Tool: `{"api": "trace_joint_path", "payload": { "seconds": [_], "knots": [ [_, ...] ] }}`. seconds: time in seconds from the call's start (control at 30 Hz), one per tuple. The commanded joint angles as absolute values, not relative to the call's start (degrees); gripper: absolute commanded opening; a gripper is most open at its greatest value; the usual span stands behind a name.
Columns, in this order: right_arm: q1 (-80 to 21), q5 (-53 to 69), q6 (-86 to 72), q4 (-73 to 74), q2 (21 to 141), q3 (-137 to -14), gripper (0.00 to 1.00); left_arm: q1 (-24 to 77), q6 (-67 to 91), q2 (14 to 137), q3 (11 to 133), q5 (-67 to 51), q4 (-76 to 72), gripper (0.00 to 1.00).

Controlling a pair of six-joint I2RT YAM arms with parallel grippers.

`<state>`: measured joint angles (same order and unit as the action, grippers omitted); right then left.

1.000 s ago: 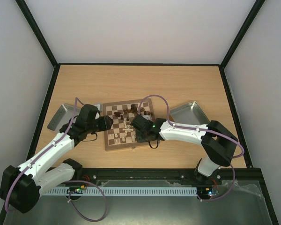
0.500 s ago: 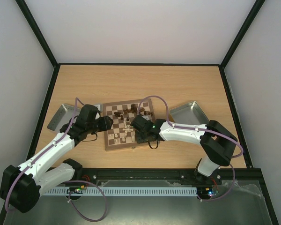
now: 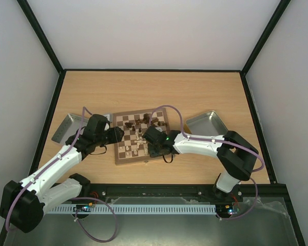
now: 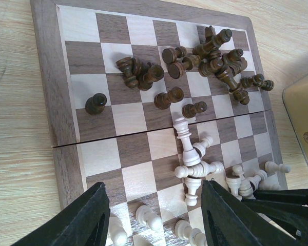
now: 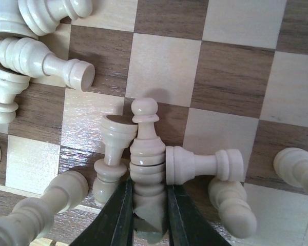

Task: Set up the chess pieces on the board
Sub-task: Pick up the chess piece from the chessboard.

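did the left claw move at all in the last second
No. The left claw sits at the same spot by the left edge of the board, with no shift either way against that edge.

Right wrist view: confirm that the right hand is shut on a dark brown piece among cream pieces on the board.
Not quite. The piece the right hand is shut on is pale cream, not dark brown. The right wrist view shows this cream piece in its grip, among other cream pieces on the board.
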<state>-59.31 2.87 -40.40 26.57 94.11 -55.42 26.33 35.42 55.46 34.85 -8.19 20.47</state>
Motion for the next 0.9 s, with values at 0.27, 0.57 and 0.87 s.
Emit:
{"api": "trace_joint_path", "payload": {
  "seconds": [0.27, 0.57, 0.87],
  "knots": [
    [-59.3, -2.6, -37.5, 22.9, 92.6, -58.9, 0.13, 26.1, 36.0, 54.7, 35.6, -10.0, 20.1, 0.52],
    [-59.2, -6.5, -34.7, 19.1, 89.4, -59.4, 0.13, 26.1, 37.6, 54.7, 38.0, -13.2, 18.4, 0.54],
    [-59.2, 0.4, -22.0, 14.8, 86.0, -59.4, 0.13, 25.7, 45.5, 56.4, 39.3, -25.0, 8.9, 0.69]
  ]
}}
